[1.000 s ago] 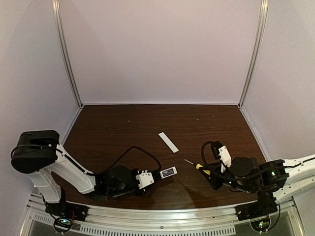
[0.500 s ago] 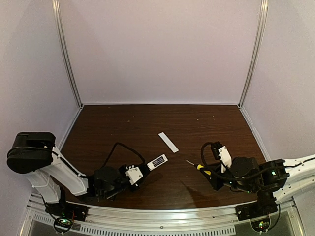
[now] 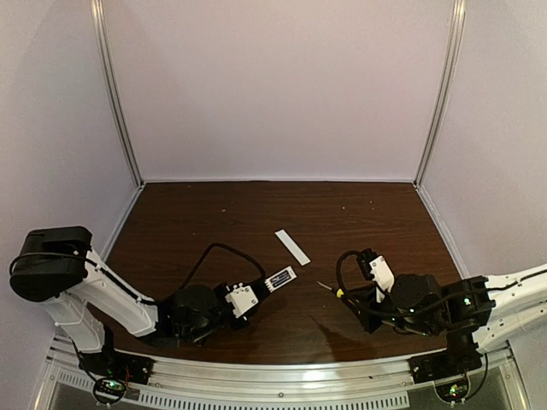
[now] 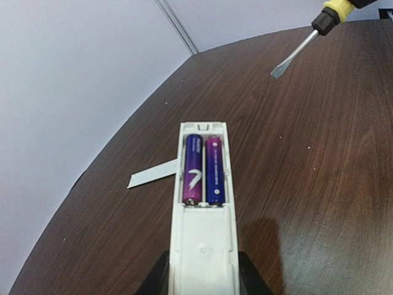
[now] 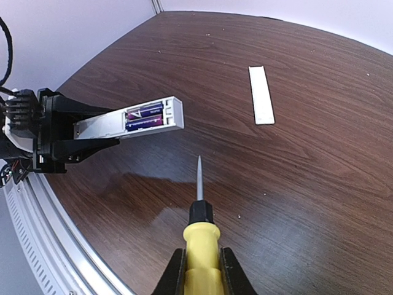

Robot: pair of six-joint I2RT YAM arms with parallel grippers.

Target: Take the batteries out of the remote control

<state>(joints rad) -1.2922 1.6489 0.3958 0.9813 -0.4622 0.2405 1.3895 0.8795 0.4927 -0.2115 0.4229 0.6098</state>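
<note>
My left claw (image 3: 256,293) now holds the remote control (image 3: 280,279) farther back and leftward; my right claw (image 3: 354,299) brings the screwdriver (image 3: 332,289) nearer it.

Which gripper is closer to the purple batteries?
Left. The left gripper holds the remote control with the batteries inside its open recess. The right gripper holds the yellow-handled screwdriver, whose tip points toward the remote but stays apart from it.

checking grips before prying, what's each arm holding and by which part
left fingers clamp the remote control by the end away from the batteries; right fingers grip the screwdriver by its yellow handle
</note>
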